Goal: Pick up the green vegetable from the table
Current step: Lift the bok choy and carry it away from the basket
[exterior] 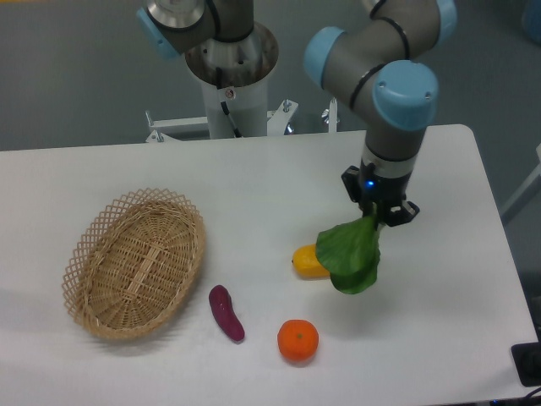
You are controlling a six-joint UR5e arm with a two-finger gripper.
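The table (439, 279) is a broad white top with rounded corners, carrying everything within the arm's reach. At its left lies the basket (135, 262), an oval wicker tray that holds nothing visible. The arm (397, 93) bends down over the right half, wrist pointing straight down, which suits a top grasp on a soft, flat toy.

The vegetable (351, 256) hangs below the claw (377, 216), leaves downward. It appears lifted clear of the table, and it overlaps the right end of the yellow fruit (308, 261) from this view, so I cannot tell how high above the fruit it is. The claw is closed narrow on the vegetable's upper end; the pale stalk is hidden between the fingers, likely the firmest place to pinch. Judging by this, the pick is essentially made.

The orange (297, 339) sits near the front edge, apart from the rest. The purple piece (226, 312) lies between basket and orange, untouched. A slip is the main risk, since only a small part is gripped.
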